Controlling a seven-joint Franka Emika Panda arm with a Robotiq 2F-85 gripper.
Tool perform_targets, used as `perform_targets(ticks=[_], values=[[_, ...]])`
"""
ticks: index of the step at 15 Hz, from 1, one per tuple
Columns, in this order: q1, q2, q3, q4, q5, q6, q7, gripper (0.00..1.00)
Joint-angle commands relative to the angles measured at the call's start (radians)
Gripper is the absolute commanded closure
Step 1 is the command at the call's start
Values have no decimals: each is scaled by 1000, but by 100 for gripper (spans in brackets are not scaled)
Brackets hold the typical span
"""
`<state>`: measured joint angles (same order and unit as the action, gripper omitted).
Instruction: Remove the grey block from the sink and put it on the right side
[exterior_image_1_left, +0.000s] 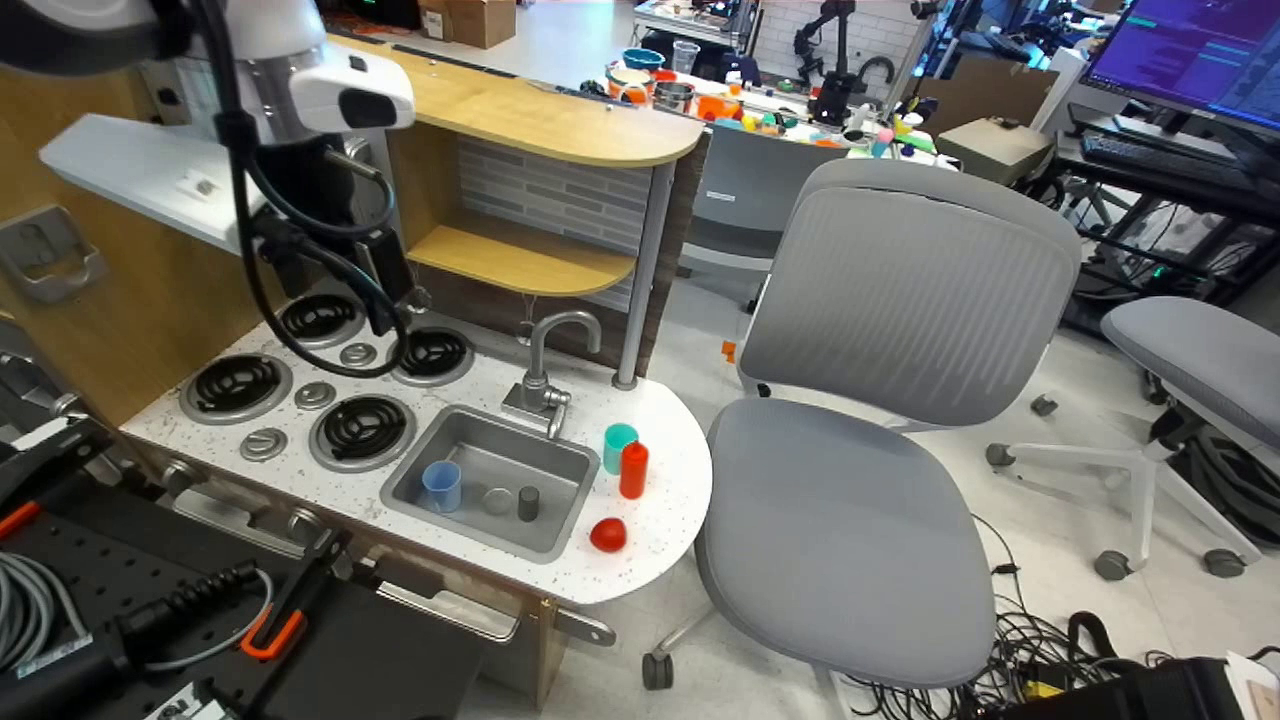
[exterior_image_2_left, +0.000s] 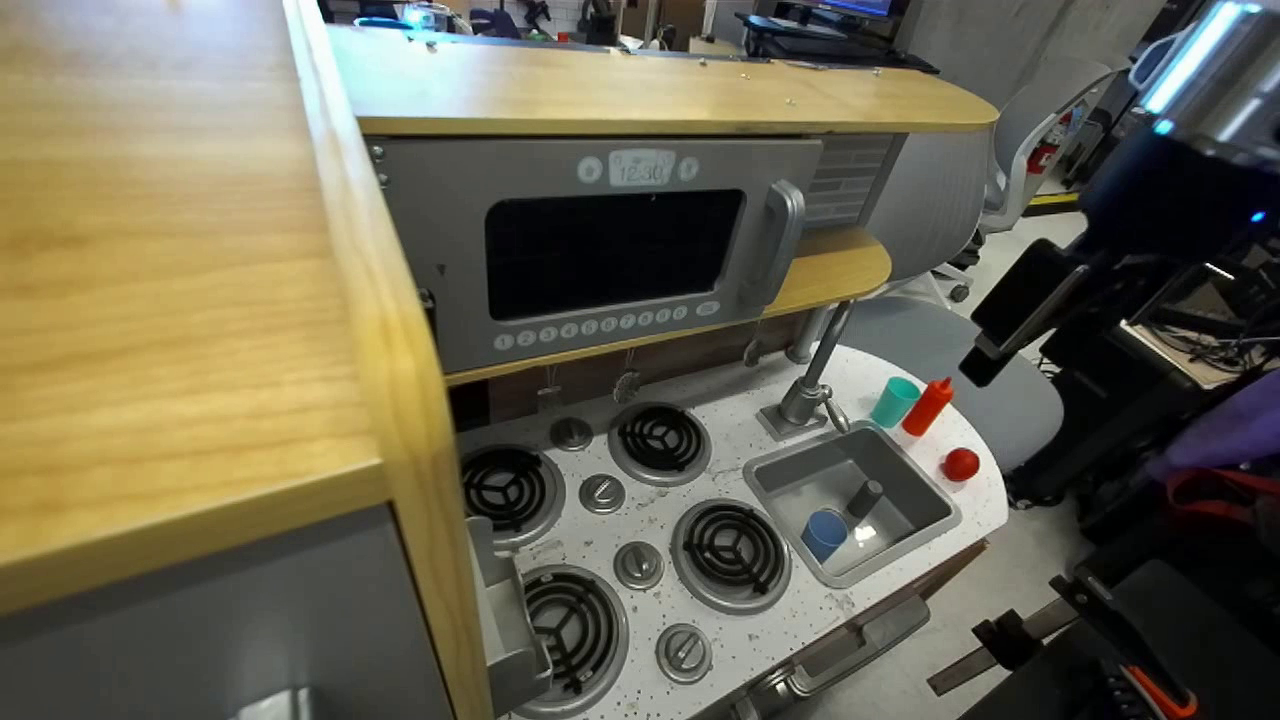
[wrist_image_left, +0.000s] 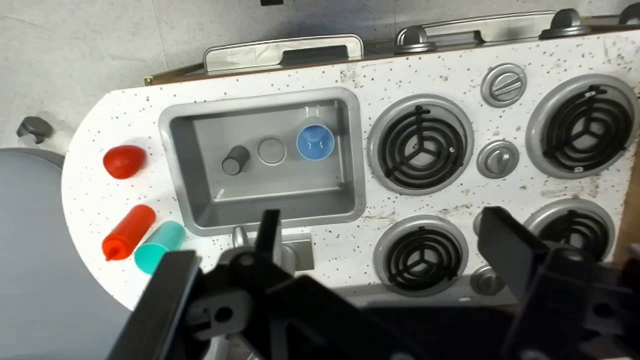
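Observation:
The grey block is a small dark grey cylinder (exterior_image_1_left: 528, 503) standing in the grey sink (exterior_image_1_left: 520, 455). It also shows in the sink (exterior_image_2_left: 850, 455) as a grey cylinder (exterior_image_2_left: 866, 498) in an exterior view. In the wrist view the grey cylinder (wrist_image_left: 236, 160) is in the sink (wrist_image_left: 265, 182), left of the round drain. My gripper (wrist_image_left: 382, 215) is open and empty, its fingers wide apart. It is high above the counter, away from the block. In the wrist view its fingers overlap the faucet and stove area.
A blue cup (wrist_image_left: 315, 141) stands in the sink near the block. A faucet (exterior_image_1_left: 545, 365) rises at the sink's edge. On the rounded counter end (exterior_image_1_left: 665, 440) are a teal cup (exterior_image_1_left: 619, 447), red bottle (exterior_image_1_left: 633, 470) and red round object (exterior_image_1_left: 608, 534). A wooden shelf (exterior_image_1_left: 520, 260) overhangs behind.

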<state>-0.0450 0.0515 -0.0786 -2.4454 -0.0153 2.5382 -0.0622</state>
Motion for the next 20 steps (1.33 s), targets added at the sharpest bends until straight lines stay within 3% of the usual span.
perform_targets(ticks=[1,8,20], values=[[-30,166,-13,123,-6,29,-5,0],[-117,425,-1,321,37,51,-95,0],[-141,795,-21,596,-11,126,-74,0]])
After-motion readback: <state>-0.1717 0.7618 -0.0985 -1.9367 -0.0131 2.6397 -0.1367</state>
